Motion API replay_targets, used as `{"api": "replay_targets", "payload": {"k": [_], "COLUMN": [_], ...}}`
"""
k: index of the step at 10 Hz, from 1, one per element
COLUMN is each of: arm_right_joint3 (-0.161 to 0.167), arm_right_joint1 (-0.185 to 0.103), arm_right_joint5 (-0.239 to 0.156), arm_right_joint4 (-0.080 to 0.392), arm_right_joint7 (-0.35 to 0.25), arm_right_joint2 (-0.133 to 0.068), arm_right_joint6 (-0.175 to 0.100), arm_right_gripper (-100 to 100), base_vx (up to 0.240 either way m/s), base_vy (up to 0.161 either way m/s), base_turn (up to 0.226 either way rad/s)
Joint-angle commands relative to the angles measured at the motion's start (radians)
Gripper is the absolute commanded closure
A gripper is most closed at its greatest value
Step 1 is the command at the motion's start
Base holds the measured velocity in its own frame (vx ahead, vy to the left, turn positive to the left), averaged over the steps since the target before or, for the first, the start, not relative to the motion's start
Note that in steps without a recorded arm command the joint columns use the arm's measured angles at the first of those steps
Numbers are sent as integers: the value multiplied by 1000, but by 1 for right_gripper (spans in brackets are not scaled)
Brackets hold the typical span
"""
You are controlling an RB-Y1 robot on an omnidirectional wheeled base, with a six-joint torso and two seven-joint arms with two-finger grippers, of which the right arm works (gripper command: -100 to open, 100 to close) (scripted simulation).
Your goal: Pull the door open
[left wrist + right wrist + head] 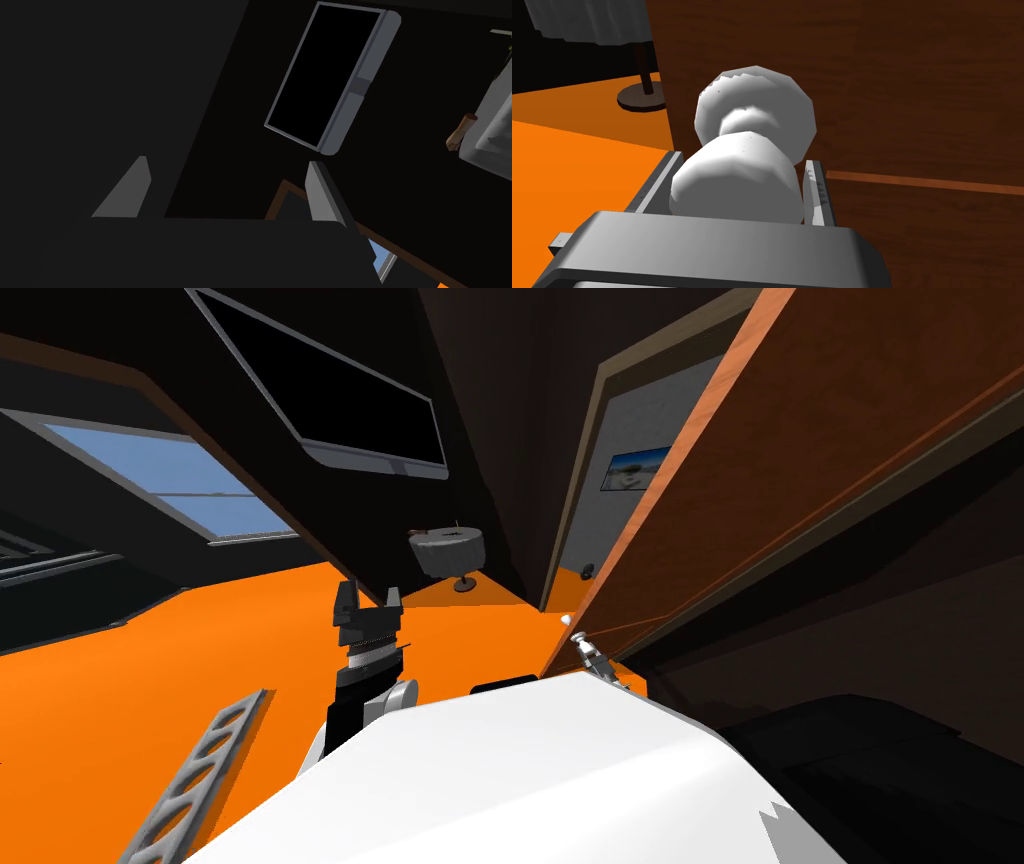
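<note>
Jaws, right gripper (743, 160): closed onto the pale grey door knob (734, 182), one finger pressed against each side of the knob's near bulb. The knob's neck and back disc show just beyond the fingertips, against the door.

Jaws, left gripper (370, 598): fingers spread wide, nothing between them. That arm is raised over the orange floor (150, 688), left of the chest and well apart from the door.

Door (800, 488): dark brown wood with a lighter orange-brown edge, right side of the scene. It stands ajar; between its free edge and the door frame (590, 448) a grey wall with a small picture (635, 470) is visible. The knob sits just beside the free edge, low and near in the head view.

Other items: a small round table (447, 550) under a grey cloth, on a pedestal foot, far and left of the door's edge. A dark flat screen (330, 388) hangs on the dark wall, far left.
</note>
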Motion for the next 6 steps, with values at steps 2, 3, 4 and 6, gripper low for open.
{"api": "replay_targets", "payload": {"k": [2, 3, 4, 6], "arm_right_joint3": [3, 3, 4, 5], "arm_right_joint1": [-7, -10, -13, -18], "arm_right_joint5": [7, 10, 12, 16], "arm_right_joint4": [16, 21, 26, 35], "arm_right_joint7": [-11, -15, -18, -25], "arm_right_joint2": [-2, -2, -3, -5], "arm_right_joint6": [-14, -18, -21, -27], "arm_right_gripper": [100, 100, 100, 100], "base_vx": [-221, -191, -198, -198], "base_vy": [-81, -73, -68, -33], "base_turn": [156, 129, 138, 112]}}
